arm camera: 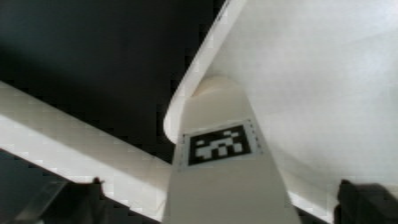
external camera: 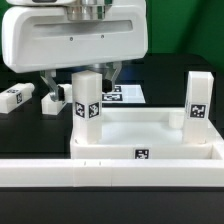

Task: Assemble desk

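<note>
The desk's white tray-like tabletop (external camera: 150,135) lies upside down with a tag on its near wall. Two white square legs stand upright in its corner sockets, one on the exterior view's left (external camera: 88,105) and one on the right (external camera: 198,100). My gripper (external camera: 80,82) hangs over the left leg, open, a finger on each side of it. In the wrist view that leg (arm camera: 219,150) with its tag runs up between my dark fingertips (arm camera: 80,203), with a gap on both sides. The tabletop (arm camera: 320,90) curves beside it.
A long white low wall (external camera: 100,176) runs along the front, against the tabletop. Two loose tagged legs (external camera: 15,97) (external camera: 55,98) lie on the black table on the exterior view's left. The marker board (external camera: 127,93) lies behind the tabletop.
</note>
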Robot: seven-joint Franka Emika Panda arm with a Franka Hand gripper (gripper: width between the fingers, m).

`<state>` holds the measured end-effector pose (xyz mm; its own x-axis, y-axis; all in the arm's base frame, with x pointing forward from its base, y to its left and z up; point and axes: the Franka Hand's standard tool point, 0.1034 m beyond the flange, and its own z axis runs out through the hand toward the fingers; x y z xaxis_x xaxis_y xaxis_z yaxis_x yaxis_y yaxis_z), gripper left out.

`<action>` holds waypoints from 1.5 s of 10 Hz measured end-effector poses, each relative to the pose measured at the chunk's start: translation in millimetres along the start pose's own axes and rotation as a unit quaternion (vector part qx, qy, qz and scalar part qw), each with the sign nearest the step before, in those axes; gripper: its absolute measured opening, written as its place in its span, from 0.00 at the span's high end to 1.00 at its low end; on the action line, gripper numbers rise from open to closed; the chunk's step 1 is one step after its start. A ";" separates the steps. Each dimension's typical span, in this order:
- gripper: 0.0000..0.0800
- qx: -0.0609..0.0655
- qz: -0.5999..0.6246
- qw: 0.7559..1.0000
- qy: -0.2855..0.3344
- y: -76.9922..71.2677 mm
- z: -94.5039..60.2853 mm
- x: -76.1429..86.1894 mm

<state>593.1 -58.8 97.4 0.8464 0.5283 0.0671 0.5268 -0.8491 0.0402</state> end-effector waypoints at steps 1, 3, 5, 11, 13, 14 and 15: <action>0.19 0.000 0.001 1.000 0.000 -0.2 0.0 0.2; 0.52 0.000 0.001 1.000 0.000 -0.1 0.1 0.0; 0.64 0.001 0.011 1.000 0.000 -0.4 0.3 -0.1; 0.64 0.007 0.237 0.971 0.000 -2.5 0.9 0.0; 0.64 0.008 0.341 0.940 -0.003 -5.5 1.1 1.0; 0.64 0.008 0.381 0.925 -0.003 -5.0 1.0 0.6; 0.64 0.005 0.408 0.913 -0.004 -3.0 0.9 -0.9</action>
<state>590.9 -56.7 96.3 0.9576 -0.2811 0.0624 -0.2797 -0.9596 -0.0296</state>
